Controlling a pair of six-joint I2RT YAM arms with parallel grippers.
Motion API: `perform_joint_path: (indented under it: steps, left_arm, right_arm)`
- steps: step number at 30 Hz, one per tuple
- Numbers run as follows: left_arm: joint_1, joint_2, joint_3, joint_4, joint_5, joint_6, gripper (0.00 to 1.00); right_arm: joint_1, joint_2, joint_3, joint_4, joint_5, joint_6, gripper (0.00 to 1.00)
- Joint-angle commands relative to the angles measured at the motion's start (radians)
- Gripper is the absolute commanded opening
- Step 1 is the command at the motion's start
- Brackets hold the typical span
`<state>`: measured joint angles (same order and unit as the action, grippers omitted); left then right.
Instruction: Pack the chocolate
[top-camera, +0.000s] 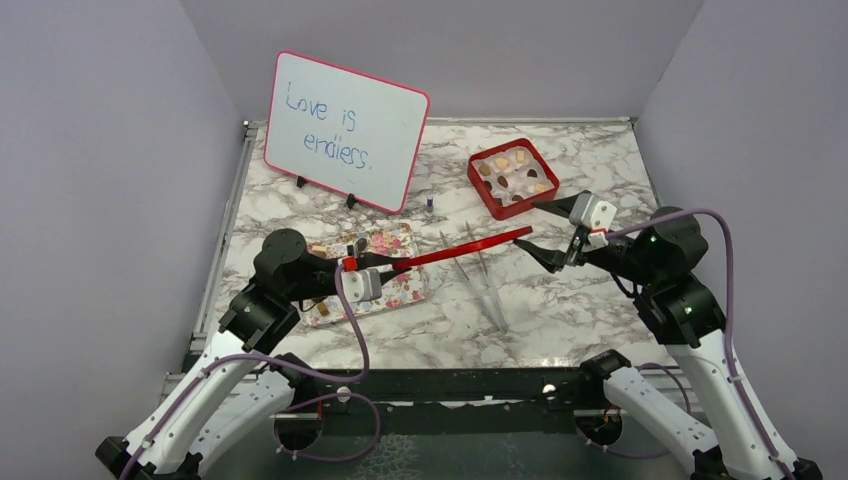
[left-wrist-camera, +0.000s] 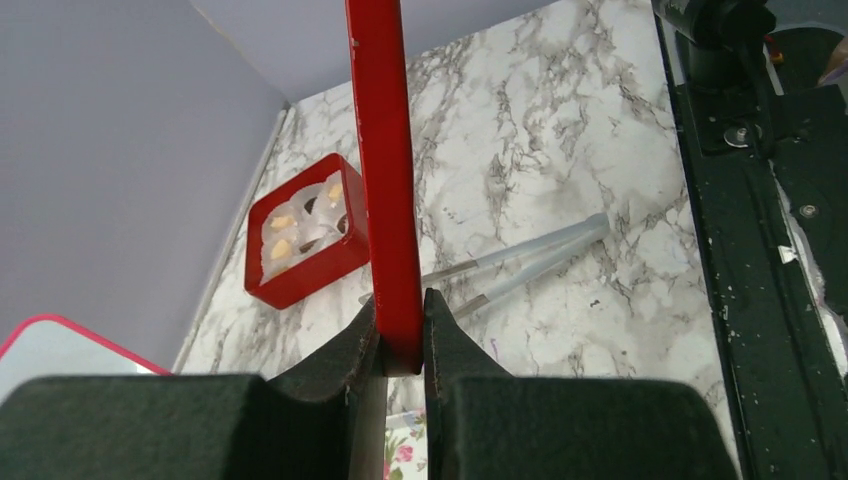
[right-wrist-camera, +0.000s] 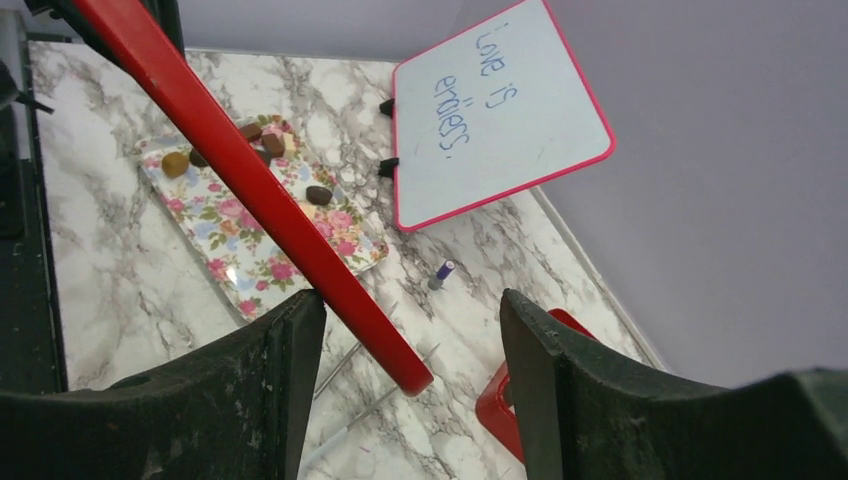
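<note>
Step in hand: a handover, by my reading. The left gripper is clamped tight on one end of the chocolate box's red square lid, seen edge-on, whose far end lies between the right gripper's jaws.
Right jaws: spread wide, the red lid's edge between them, nothing gripped.
Chocolate: some small brown and tan pieces lie on the pink floral rectangular tray at near left; others already sit in the red square box with white lining at far right.
Next move: probably closing the right jaws on the lid, or backing away — I cannot tell which.
Surface: grey-veined white marble-look tabletop, with clear plastic tweezers mid-table.
Room: plain lilac-grey walls; a pink-framed whiteboard stands far left.
</note>
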<state>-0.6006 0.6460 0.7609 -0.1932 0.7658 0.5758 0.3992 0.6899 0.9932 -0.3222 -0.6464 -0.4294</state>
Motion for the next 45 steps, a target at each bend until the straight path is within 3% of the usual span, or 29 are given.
perform_joint_path:
  steps: [1,18,20,23,26,29,31,33,37,45]
  left_arm:
    - [0.002,-0.014,0.021,-0.035,0.084,0.007,0.0]
    - [0.002,0.003,0.036,-0.036,0.095,0.039,0.0]
    - [0.002,0.001,0.036,-0.03,0.096,0.038,0.0]
    - [0.002,0.002,0.028,-0.011,0.083,0.029,0.0]
    - [0.002,-0.007,0.005,0.059,0.0,-0.024,0.17]
    - [0.002,-0.042,-0.04,0.218,-0.174,-0.153,0.52]
    - [0.002,-0.062,-0.068,0.306,-0.272,-0.2,0.68]
    - [0.002,-0.063,-0.076,0.355,-0.335,-0.229,0.78]
    - [0.002,0.005,-0.031,0.384,-0.435,-0.318,0.85]
    - [0.002,0.227,0.106,0.356,-0.673,-0.546,0.86]
  right_arm:
    - [0.004,0.041,0.066,-0.098,-0.024,-0.071,0.65]
    - [0.004,0.077,0.051,-0.323,-0.102,-0.171,0.54]
    - [0.004,0.082,0.041,-0.317,-0.093,-0.169,0.48]
    - [0.004,0.074,0.029,-0.271,-0.085,-0.143,0.26]
    - [0.004,0.047,-0.001,-0.161,-0.123,-0.057,0.12]
    - [0.004,0.036,-0.007,-0.058,-0.125,0.113,0.03]
    - [0.004,0.049,-0.007,-0.033,-0.101,0.198,0.01]
    - [0.004,0.063,-0.025,0.002,-0.064,0.293,0.01]
    - [0.004,0.084,-0.067,0.088,0.132,0.513,0.01]
    - [0.004,0.153,-0.097,0.216,0.403,0.863,0.01]
